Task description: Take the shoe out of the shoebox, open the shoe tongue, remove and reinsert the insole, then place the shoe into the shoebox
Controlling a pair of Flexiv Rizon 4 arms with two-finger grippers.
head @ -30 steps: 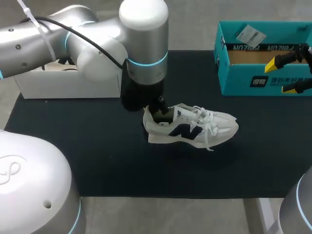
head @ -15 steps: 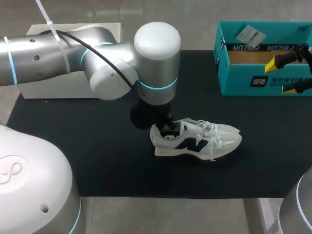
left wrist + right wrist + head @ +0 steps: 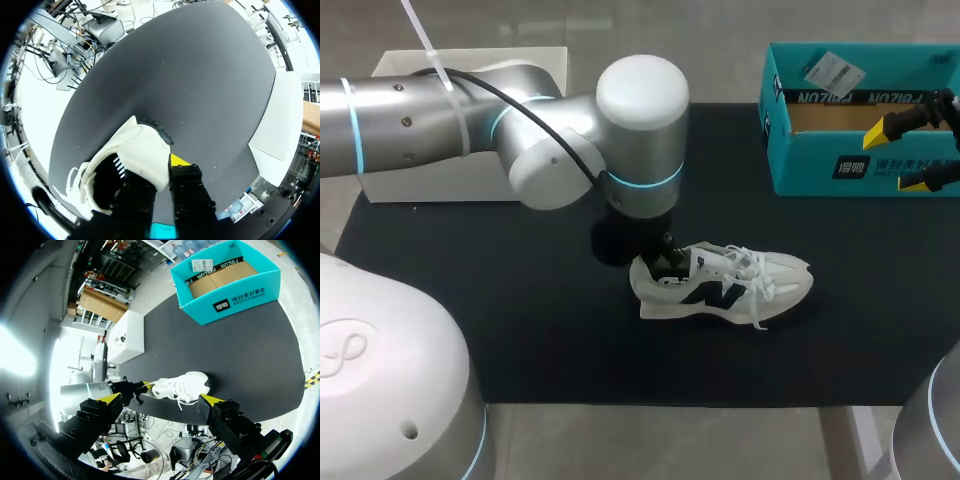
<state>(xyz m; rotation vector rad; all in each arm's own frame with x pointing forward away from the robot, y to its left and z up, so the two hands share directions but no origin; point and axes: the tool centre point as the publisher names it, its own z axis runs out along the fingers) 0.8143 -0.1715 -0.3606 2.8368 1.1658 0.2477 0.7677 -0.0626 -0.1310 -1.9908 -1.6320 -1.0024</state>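
Our left gripper (image 3: 665, 262) clamps the heel of the white shoe (image 3: 735, 285), standing on its sole mid-table on the black mat (image 3: 520, 300); at right, the teal shoebox (image 3: 820, 160), our right gripper (image 3: 897, 157) nearby, fingers apart

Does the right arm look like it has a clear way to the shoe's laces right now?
Probably yes. The shoe lies on the mat, laces up, toe toward the right gripper, which hangs open by the shoebox. The left gripper holds only the heel, so nothing covers the laces.
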